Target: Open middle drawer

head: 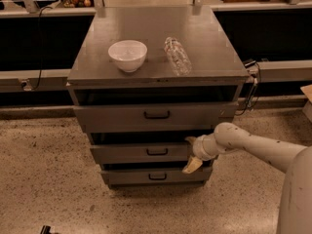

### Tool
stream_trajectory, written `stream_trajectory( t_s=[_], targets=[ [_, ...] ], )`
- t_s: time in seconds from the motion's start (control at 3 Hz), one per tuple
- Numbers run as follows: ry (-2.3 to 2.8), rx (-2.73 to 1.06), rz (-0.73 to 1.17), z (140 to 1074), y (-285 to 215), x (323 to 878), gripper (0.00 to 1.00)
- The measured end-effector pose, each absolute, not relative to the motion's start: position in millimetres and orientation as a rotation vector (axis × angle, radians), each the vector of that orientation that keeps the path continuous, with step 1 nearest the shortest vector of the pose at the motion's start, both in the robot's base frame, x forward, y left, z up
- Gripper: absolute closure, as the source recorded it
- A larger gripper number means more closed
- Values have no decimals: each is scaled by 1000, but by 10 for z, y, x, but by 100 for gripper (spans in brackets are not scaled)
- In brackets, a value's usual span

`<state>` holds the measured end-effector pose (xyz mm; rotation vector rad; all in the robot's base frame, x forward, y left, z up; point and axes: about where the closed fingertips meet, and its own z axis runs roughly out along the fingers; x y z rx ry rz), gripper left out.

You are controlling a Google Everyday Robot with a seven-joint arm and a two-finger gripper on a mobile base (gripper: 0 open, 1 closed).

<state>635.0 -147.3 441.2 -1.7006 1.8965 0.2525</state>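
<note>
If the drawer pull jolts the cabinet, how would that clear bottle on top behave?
The clear bottle lies on its side, so it would probably roll sideways rather than tip. It looks like thin clear plastic, so likely light and easily nudged. The gripper is at the right end of the middle drawer, well below it.

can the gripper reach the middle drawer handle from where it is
Probably yes: the gripper sits at the right end of the middle drawer front, and nothing stands between it and the handle.
</note>
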Motion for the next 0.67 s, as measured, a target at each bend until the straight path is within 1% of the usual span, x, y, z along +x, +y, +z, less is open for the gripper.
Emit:
stream_trajectory(
  t_s=[0.67],
  targets=[
    [1895, -1692, 248, 4401, -1503, 6372, 29]
  ],
)
